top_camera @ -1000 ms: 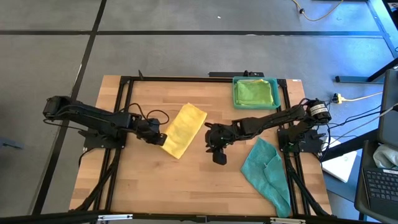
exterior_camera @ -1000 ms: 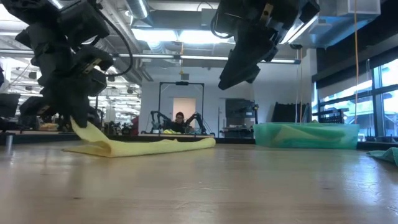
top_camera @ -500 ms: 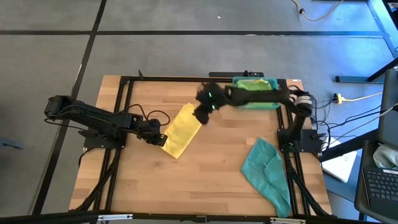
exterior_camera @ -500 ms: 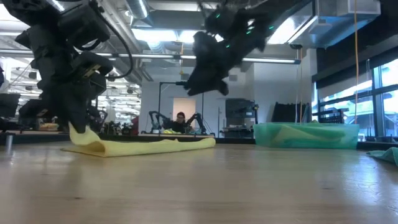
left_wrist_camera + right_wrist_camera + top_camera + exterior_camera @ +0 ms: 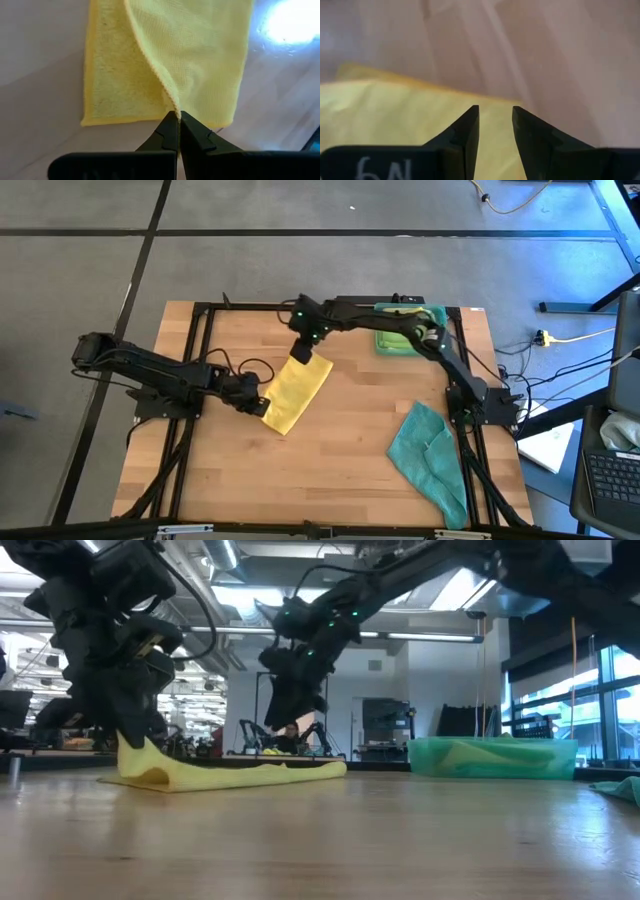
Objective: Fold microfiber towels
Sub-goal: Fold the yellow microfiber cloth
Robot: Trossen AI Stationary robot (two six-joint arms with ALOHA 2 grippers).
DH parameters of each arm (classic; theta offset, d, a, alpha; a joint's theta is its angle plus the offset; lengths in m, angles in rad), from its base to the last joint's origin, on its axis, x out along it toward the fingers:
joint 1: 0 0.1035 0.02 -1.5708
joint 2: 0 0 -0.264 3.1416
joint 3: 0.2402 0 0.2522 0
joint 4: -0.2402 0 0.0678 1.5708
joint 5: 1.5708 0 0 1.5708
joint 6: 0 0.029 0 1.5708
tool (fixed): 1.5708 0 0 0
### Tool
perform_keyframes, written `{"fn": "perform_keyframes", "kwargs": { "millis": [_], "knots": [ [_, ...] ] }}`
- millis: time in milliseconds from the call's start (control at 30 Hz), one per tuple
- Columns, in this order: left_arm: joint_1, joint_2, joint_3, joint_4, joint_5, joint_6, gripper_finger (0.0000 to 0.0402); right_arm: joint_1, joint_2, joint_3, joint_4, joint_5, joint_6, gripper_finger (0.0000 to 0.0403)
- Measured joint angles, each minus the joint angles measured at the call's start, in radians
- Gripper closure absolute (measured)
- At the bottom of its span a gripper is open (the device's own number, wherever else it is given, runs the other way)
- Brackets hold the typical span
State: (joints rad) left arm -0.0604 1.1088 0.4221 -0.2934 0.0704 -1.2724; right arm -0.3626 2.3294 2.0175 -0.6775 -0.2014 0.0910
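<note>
A yellow towel (image 5: 297, 388) lies folded into a long strip on the table's left middle; it also shows in the low view (image 5: 250, 775). My left gripper (image 5: 258, 403) is shut on the strip's near end. My right gripper (image 5: 301, 352) is open and hangs over the strip's far end (image 5: 395, 110), its fingers apart above the cloth. A teal towel (image 5: 430, 452) lies crumpled at the near right. A green towel (image 5: 408, 332) lies in the teal tray (image 5: 380, 330). My left gripper pinches the hemmed edge of the yellow towel's upper layer (image 5: 170, 100) between its two shut fingers, at the strip's near end. The fingers come from the table's left, slanting down. The pinched edge (image 5: 135, 755) stands raised in a small peak; the rest lies flat on the table.
The teal tray stands at the far right, partly under my right arm (image 5: 400, 320). The black frame rails (image 5: 200, 360) run along the table's left and right sides. Bare wood (image 5: 320, 470) lies between the two towels and toward the near edge.
My right gripper has swung from the table's middle toward the far left and come down over the yellow towel's far end. My left gripper has kept its hold on the towel's near end.
</note>
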Motion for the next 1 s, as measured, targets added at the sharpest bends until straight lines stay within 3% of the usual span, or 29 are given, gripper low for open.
{"fn": "perform_keyframes", "kwargs": {
  "millis": [100,267,567,800,1000],
  "knots": [
    [-0.015,0.0,0.0,0.004,0.0,0.001,0.0401,-0.004,0.057,0.089,-0.045,0.034,-0.001,0.0283],
    [-0.043,0.0,0.0,0.012,-0.005,0.003,0.0401,-0.019,0.151,0.165,-0.159,-0.068,0.004,0.0283],
    [-0.074,0.0,0.0,0.015,-0.011,0.003,0.0401,-0.019,0.166,0.188,-0.175,-0.002,-0.099,0.0283],
    [-0.101,0.0,0.0,0.02,-0.125,0.002,0.0401,0.004,0.166,0.198,-0.189,-0.076,-0.406,0.0283],
    [-0.099,-0.001,0.0,-0.087,-0.211,0.002,0.0401,0.039,0.166,0.296,-0.258,-0.068,-0.358,0.0283]
  ]
}}
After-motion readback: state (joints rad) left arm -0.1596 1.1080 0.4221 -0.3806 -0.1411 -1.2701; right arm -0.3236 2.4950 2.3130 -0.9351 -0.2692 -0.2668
